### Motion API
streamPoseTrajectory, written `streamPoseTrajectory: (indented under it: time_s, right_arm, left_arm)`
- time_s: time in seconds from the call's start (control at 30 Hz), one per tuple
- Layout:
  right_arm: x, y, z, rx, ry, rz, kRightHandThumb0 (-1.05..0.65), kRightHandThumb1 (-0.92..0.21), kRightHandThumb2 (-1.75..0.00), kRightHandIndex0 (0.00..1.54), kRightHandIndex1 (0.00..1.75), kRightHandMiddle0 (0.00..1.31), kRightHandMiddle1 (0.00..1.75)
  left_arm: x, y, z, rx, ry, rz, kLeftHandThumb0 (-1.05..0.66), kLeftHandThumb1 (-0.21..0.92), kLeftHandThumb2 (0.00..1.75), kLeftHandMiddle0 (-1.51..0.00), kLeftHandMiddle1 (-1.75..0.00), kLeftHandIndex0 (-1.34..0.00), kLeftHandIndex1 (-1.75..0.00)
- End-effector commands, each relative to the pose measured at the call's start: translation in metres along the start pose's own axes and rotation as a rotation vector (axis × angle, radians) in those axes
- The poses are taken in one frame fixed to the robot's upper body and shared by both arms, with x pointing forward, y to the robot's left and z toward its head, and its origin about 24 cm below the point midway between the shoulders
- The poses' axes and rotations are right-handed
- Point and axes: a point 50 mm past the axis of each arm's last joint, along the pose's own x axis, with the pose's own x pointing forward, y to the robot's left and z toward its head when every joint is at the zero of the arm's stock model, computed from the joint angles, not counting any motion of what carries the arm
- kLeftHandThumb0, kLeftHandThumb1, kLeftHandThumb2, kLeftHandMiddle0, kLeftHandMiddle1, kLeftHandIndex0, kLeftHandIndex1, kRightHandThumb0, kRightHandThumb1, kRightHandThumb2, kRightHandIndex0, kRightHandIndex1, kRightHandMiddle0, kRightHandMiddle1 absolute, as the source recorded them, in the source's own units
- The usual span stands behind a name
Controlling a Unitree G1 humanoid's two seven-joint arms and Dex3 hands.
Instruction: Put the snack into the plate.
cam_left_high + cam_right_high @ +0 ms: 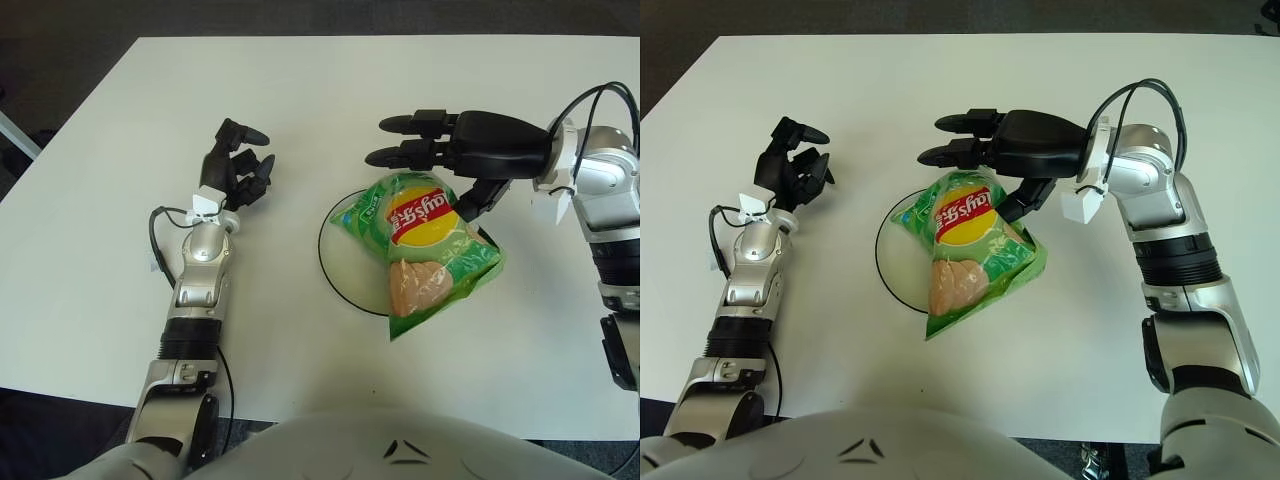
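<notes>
The snack is a green Lay's chips bag (425,245) lying flat across a white plate with a dark rim (335,255). The bag's lower right corner hangs over the rim onto the table. My right hand (425,170) hovers just behind the top of the bag. Its fingers (400,125) stretch out straight to the left, and its thumb (478,198) points down beside the bag's upper right edge. It grips nothing. My left hand (240,165) shows to the left of the plate, fingers relaxed and empty.
The white table (300,90) spreads around the plate. A cable (590,100) loops over my right wrist. The table's front edge runs just before my body.
</notes>
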Motion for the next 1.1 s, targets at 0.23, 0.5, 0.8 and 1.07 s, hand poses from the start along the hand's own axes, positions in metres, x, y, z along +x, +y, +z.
streamPoseTrajectory:
  time_s: [0.23,0.5,0.8,1.07]
  right_arm:
    - [-0.011,-0.043,-0.013,0.005,0.101,0.111,-0.08,-0.76,-0.86,0.11,0.01,0.22,0.01]
    - [-0.009,-0.048,-0.001,0.085,0.217,0.148,-0.03,-0.74,-0.92,0.18,0.01,0.27,0.02]
    - [-0.008,-0.045,0.008,-0.015,0.213,0.161,0.05,-0.70,-1.02,0.20,0.00,0.30,0.02]
    - [-0.007,-0.040,0.009,-0.101,0.166,0.100,0.10,-0.75,-0.90,0.28,0.01,0.38,0.02]
  left_arm:
    - [-0.032,-0.005,-0.034,-0.017,0.157,0.015,-0.35,0.92,0.37,-0.87,-1.75,-0.36,-1.59]
    - [-0.032,-0.004,-0.034,-0.015,0.155,0.015,-0.35,0.92,0.37,-0.88,-1.75,-0.36,-1.59]
    - [-0.032,-0.005,-0.034,-0.014,0.156,0.015,-0.35,0.92,0.37,-0.88,-1.75,-0.36,-1.59]
    - [-0.032,-0.005,-0.034,-0.014,0.156,0.017,-0.35,0.92,0.37,-0.88,-1.75,-0.36,-1.59]
